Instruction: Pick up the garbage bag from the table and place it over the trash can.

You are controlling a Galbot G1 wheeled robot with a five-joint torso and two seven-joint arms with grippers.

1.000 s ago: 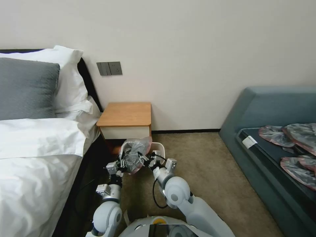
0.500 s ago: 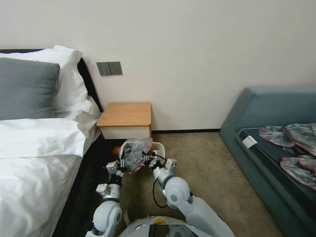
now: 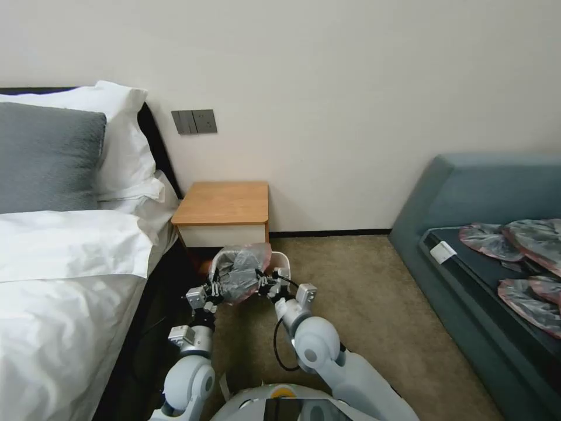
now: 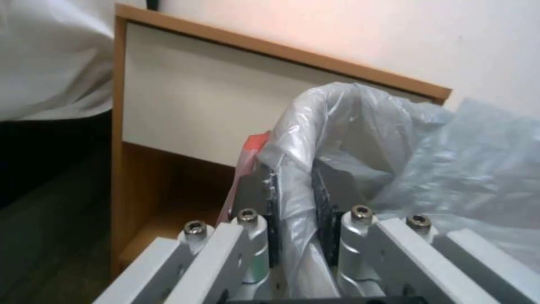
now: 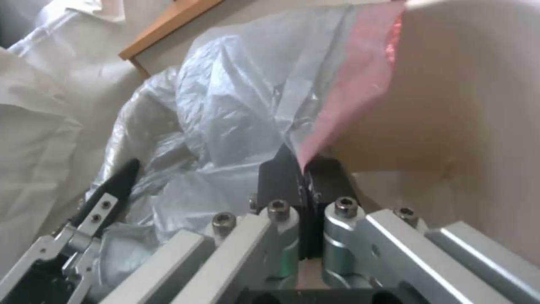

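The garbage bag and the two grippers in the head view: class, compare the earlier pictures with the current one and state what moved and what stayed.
Both grippers, left gripper and right gripper, stay shut on the garbage bag and have kept it in nearly the same place, over the trash can. The table and the spare bags on the sofa have not moved.

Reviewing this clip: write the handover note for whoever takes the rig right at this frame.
Left gripper: shut on the garbage bag.
Right gripper: shut on the bag's pinkish rim.
The bag hangs bunched between both grippers at the mouth of the trash can, which stands on the carpet before the table.
Done: bag off the table, brought to the can.
Left: spread the rim over the can's edge, then release.
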